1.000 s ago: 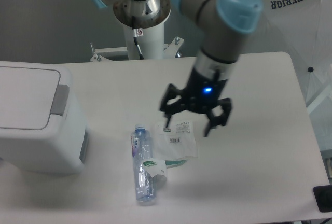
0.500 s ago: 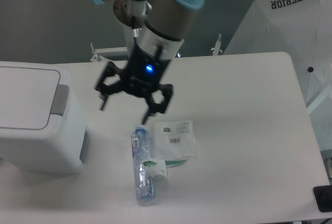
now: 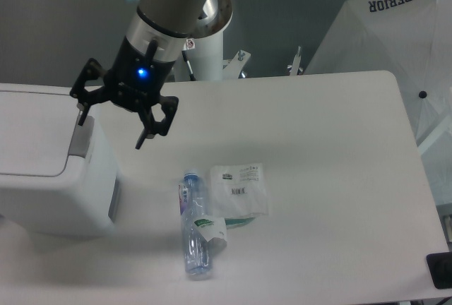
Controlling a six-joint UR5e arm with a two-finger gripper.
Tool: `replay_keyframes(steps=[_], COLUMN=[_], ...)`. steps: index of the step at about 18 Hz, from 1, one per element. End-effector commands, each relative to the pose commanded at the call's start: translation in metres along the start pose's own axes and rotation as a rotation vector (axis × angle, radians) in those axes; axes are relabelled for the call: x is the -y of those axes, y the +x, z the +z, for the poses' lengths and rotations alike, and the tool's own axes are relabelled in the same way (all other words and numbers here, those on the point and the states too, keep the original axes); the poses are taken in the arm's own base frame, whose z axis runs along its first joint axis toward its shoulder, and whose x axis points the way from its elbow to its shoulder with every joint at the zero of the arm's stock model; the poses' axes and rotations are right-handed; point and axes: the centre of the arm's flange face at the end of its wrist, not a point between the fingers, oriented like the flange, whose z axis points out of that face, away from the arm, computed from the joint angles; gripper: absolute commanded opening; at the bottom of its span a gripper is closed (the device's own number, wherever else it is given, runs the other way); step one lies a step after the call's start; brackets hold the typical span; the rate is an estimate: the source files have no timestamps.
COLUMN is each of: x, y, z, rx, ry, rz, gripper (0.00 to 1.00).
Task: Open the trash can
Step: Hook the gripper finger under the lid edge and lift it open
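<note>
Your black two-finger gripper (image 3: 113, 123) hangs at upper left with fingers spread, holding nothing, one tip over the grey push-button strip (image 3: 82, 138). The large white boxy plastic trash can (image 3: 49, 160) at left has its lid down. Approach step; next, press that strip squarely.
</note>
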Motion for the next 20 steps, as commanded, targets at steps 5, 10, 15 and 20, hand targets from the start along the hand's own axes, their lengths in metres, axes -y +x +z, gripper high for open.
replay_keyframes(steps=[5, 10, 15, 20], x=[0.002, 0.002, 0.000, -0.003], y=[-0.008, -0.012, -0.014, -0.016], z=[0.010, 0.013, 0.016, 0.019], rx=[0.001, 0.002, 0.004, 0.017], ry=[-0.015, -0.018, -0.024, -0.037], rz=[-0.005, -0.011, -0.013, -0.014], gripper=[1.00, 1.00, 1.00, 1.00])
